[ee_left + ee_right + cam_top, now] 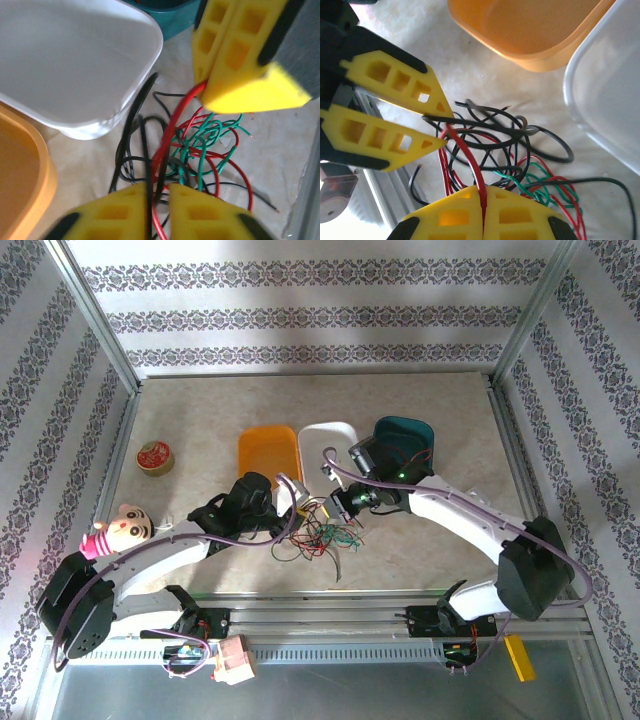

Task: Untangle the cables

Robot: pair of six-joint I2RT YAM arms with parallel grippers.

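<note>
Yellow fingers of the right pincer [484, 190] are pressed together on a red cable [476, 172] that rises from the tangle. The left pincer [157, 187] is slightly spread, with black and red strands running through its gap. Both pincers meet over the cables [322, 533], a knot of red, black and green on the desk [200, 430]. The knot lies just in front of an orange tray [268, 452] and a white tray [328, 440], with a teal tray [405, 432] beside them.

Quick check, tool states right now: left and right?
Left tool: slightly open, with cables running through the gap.
Right tool: closed on a red cable.
</note>
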